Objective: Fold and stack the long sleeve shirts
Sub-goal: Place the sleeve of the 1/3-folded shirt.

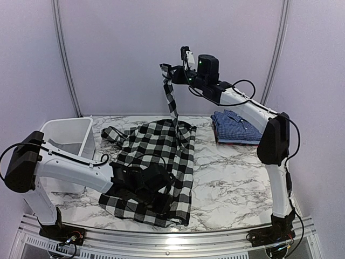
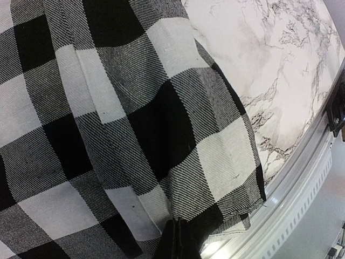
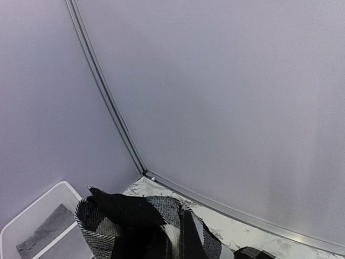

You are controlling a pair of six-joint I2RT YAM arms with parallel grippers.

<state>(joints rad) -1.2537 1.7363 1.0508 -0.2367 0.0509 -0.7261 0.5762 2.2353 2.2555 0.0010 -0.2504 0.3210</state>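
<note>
Blue shirt (image 1: 235, 127) lies folded; buffalo-check shirt (image 1: 161, 162) unfolded, its sleeve (image 1: 171, 96) clamped in right jaws; left jaws' state untellable.

Marble-patterned table (image 1: 232, 178) stands before plain pale lilac walls (image 1: 124, 48).

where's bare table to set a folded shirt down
Biggest bare patch: marble right of the check shirt, on the near side of the blue shirt. A smaller strip lies in front of the bin. The centre is crowded: the left gripper sits on the check shirt.
</note>
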